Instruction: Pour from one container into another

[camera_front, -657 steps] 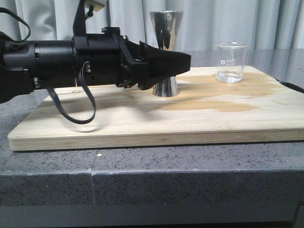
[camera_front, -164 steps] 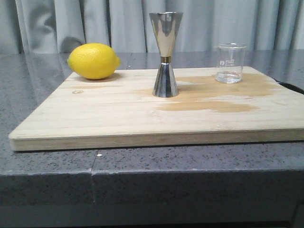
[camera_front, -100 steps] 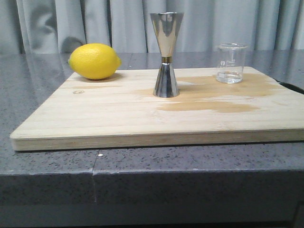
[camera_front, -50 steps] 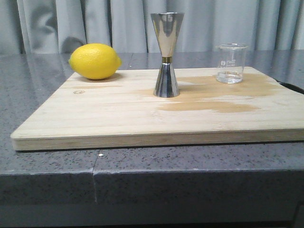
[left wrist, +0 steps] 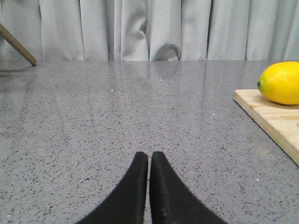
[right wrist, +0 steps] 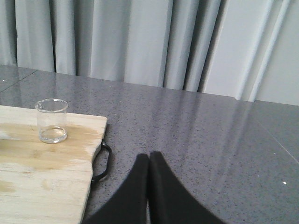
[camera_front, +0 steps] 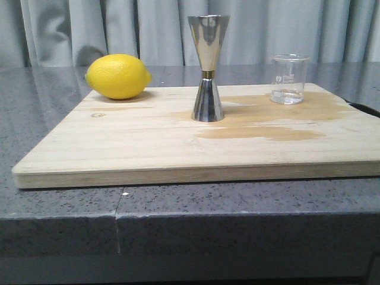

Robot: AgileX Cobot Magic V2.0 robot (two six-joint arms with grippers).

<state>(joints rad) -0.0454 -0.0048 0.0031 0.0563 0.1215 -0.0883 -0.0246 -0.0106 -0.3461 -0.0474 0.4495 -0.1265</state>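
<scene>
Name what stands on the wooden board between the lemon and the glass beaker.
In the front view, the steel jigger stands upright between the lemon and the glass beaker, apart from both, on the wooden board.

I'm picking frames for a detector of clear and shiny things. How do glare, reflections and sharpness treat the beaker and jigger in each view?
Front view: tall shiny steel jigger mirrors the curtains in bright streaks; small clear glass beaker stays sharp, its markings faint. Right wrist view: beaker softer, rim catching light, pale against the wooden board. Left wrist view: neither shows, only the yellow lemon; soft sheen on the grey stone counter.
</scene>
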